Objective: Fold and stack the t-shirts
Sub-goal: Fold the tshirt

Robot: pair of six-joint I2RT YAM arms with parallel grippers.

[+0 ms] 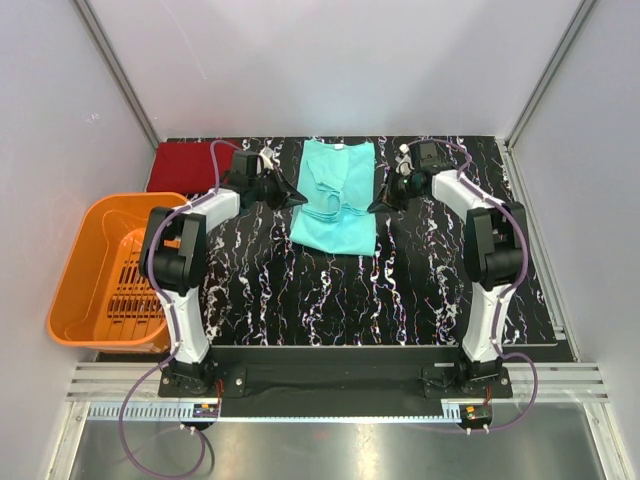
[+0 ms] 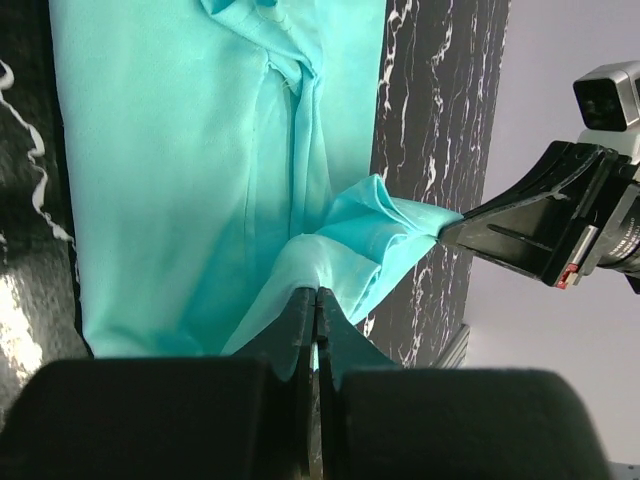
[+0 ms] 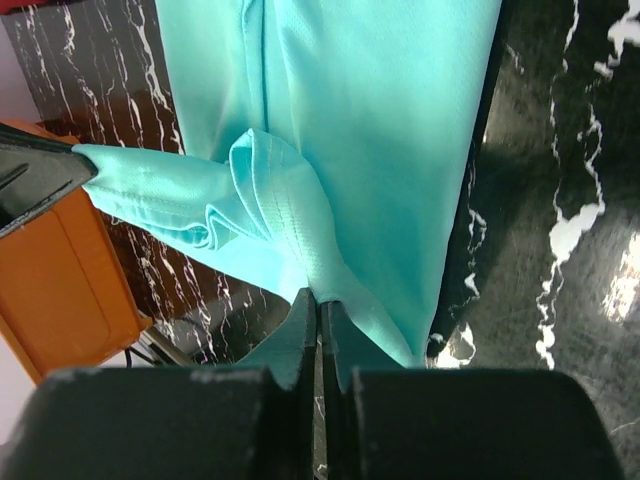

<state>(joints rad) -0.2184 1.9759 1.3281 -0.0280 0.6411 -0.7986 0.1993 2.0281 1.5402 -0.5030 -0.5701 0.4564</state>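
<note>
My left end effector (image 2: 317, 300) and right end effector (image 3: 320, 300) are each clamped on an opposite edge of the teal-green t-shirt (image 1: 340, 215), lying mid-table and only partly folded; the dark red t-shirt (image 1: 185, 165) at the far-left corner looks folded, though it is small in view; stacking remains.

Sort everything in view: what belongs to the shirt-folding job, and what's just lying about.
Job in hand:
teal t-shirt, pinched by the left pincer and the right pincer
dark red t-shirt, far left

Lying about:
orange basket
</note>
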